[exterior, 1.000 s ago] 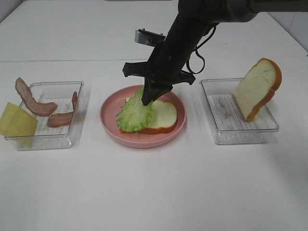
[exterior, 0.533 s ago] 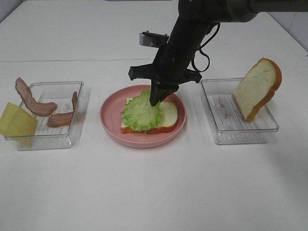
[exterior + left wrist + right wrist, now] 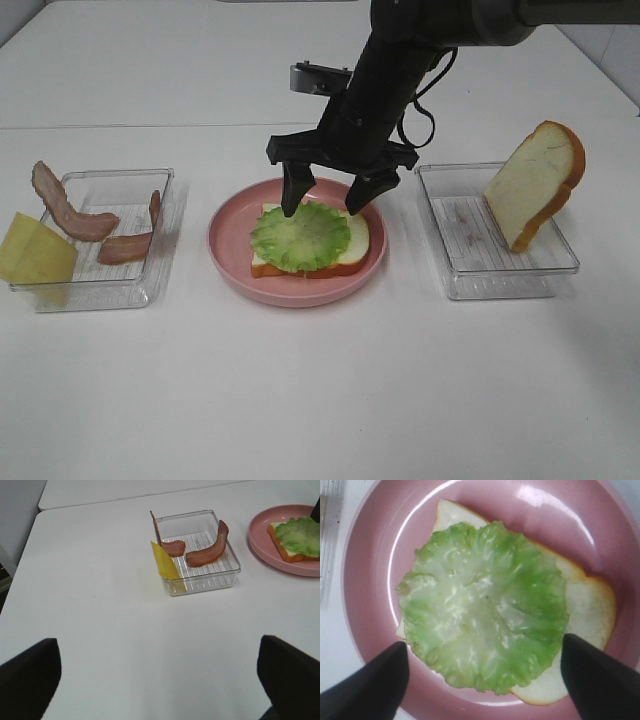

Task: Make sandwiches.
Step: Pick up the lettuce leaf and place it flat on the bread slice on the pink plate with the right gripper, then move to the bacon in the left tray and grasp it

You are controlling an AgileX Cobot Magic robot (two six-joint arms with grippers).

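The frilly lettuce leaf (image 3: pixel 300 236) lies flat on a white bread slice (image 3: pixel 357 238) in the middle of the pink plate (image 3: pixel 228 255). The right end effector (image 3: pixel 323 207) hangs just above the plate, its jaws spread apart to either side of the leaf and gripping nothing. Left of the plate, the bacon tray (image 3: pixel 100 290) holds two bacon strips (image 3: pixel 75 215), with a cheese square (image 3: pixel 35 255) at its left end. Right of the plate, a second bread slice (image 3: pixel 535 185) leans tilted in the bread tray (image 3: pixel 500 285). The left end effector (image 3: pixel 160 665) hovers over the white surface (image 3: pixel 320 400) beyond the bacon tray, jaws wide and empty.
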